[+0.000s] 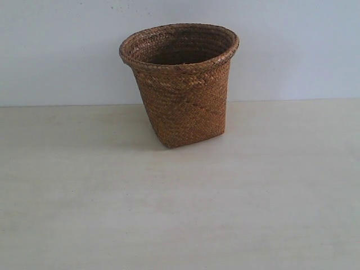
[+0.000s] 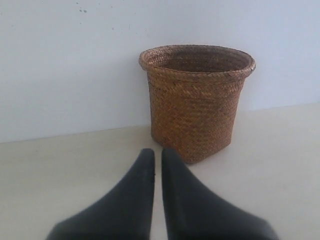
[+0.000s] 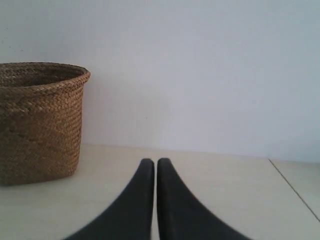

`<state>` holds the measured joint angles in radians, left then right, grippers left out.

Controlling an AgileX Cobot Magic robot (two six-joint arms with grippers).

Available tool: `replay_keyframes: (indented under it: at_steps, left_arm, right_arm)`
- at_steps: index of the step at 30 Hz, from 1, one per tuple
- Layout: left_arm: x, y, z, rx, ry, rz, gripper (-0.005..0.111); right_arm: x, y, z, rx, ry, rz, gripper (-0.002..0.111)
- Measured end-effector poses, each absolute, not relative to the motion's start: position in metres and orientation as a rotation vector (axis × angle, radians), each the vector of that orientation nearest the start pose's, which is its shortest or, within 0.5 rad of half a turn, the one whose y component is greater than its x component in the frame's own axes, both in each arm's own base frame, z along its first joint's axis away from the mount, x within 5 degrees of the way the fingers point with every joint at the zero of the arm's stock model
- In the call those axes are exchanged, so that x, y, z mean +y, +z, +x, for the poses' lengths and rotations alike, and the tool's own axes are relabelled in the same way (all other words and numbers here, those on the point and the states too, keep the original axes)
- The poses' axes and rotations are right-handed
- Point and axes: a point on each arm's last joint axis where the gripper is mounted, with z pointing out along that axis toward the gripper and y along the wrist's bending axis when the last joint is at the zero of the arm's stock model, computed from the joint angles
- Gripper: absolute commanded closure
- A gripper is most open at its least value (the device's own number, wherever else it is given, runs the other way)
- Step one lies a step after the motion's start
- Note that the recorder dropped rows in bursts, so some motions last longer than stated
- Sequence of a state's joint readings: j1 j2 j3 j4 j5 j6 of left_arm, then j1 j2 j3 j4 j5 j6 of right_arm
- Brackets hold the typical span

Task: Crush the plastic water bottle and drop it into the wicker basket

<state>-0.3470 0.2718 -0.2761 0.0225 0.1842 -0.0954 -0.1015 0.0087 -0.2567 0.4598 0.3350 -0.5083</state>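
Pale table (image 1: 84, 214) holds the upright wicker basket (image 1: 183, 104), interior shadowed.

The setting reads as a plain test bench or lab station: a pale, faintly wood-grained tabletop (image 1: 180, 225) runs back to a blank white wall (image 1: 56, 50), and a brown wicker basket (image 1: 183, 107) stands on it near that wall.

Wicker basket (image 1: 183, 101): reddish-brown, diagonal weave, braided rim, darker inside. Table (image 1: 169, 219): pale cream, faint grain. Wall (image 1: 56, 50): plain bluish white. Left gripper (image 2: 157, 152), right gripper (image 3: 155, 162): matte black.
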Motion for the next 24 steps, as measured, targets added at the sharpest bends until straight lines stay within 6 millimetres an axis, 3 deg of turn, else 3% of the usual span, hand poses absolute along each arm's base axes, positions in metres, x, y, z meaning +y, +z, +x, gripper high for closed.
replay_keyframes:
  at_steps: [3, 14, 24]
  left_arm:
    - [-0.026, 0.273, 0.072, 1.656, -0.315, 0.225, 0.102]
    - [-0.026, 0.273, 0.072, 1.637, -0.298, 0.248, 0.102]
    - [-0.02, 0.23, 0.07, 1.611, -0.21, 0.224, 0.102]
  right_arm:
    - [0.01, 0.258, 0.042, 1.586, 0.024, -0.066, 0.108]
    - [0.011, 0.257, 0.042, 1.588, 0.061, -0.038, 0.108]
    - [0.011, 0.257, 0.042, 1.588, 0.061, -0.038, 0.108]
